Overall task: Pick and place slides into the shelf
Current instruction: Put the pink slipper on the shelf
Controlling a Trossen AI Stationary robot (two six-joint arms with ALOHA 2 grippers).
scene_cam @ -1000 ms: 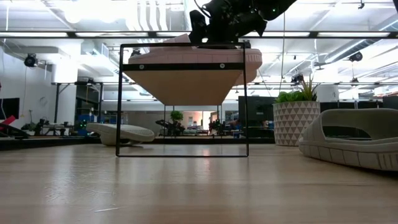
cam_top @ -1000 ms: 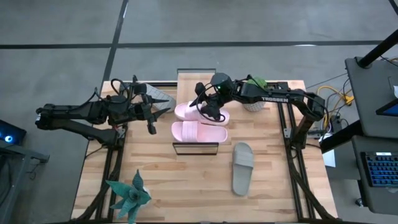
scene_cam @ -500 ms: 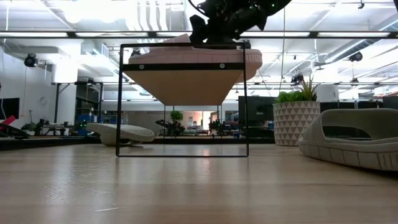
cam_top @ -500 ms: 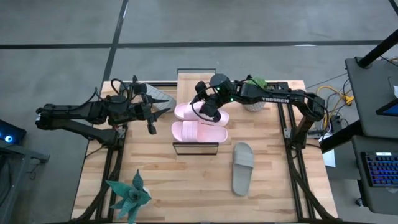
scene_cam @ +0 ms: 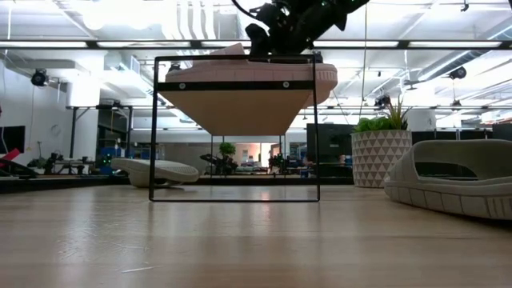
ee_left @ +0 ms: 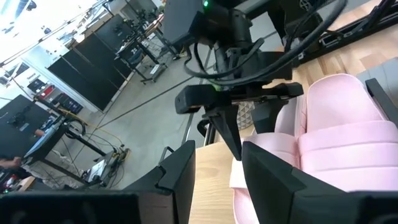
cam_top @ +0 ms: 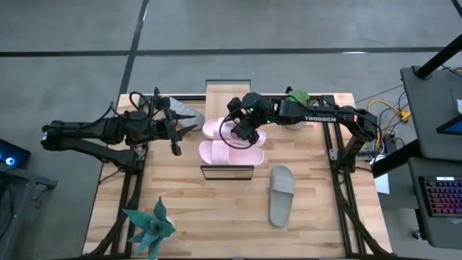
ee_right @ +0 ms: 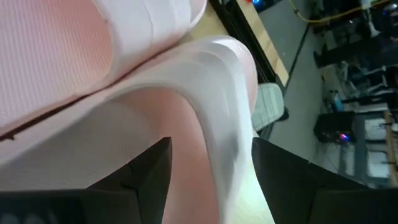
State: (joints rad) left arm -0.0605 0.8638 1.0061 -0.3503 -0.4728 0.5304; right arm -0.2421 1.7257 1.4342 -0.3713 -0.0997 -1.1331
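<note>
Two pale pink slides lie side by side on the shelf's (cam_top: pixel 228 90) wood top, the far one (cam_top: pixel 215 128) and the near one (cam_top: pixel 231 153). My right gripper (cam_top: pixel 242 136) hangs open over the far pink slide, its fingers on either side of the strap (ee_right: pixel 205 106). One grey slide (cam_top: pixel 281 193) rests sole-down on the table right of the shelf. Another grey slide (cam_top: pixel 186 113) lies left of the shelf, by my left arm. My left gripper (cam_top: pixel 177 137) waits open left of the shelf, nothing between its fingers. My right gripper straddles the far pink slide's strap (ee_right: pixel 214 134), slanting down from the table's right side. Whether its fingers (ee_right: pixel 146 177) touch the strap, I cannot tell. The slide lies flat on the shelf top.
A potted plant (cam_top: pixel 294 108) stands at the far right, just behind my right arm. A spiky green plant (cam_top: pixel 151 227) sits at the near left corner. The shelf's thin black frame (scene_cam: pixel 236 84) stands in mid-table, with bare wood in front of it.
My right gripper has rolled its wrist and tipped above the far pink slide, shifting slightly toward the table's left. Both pink slides have stayed in place on the shelf.
</note>
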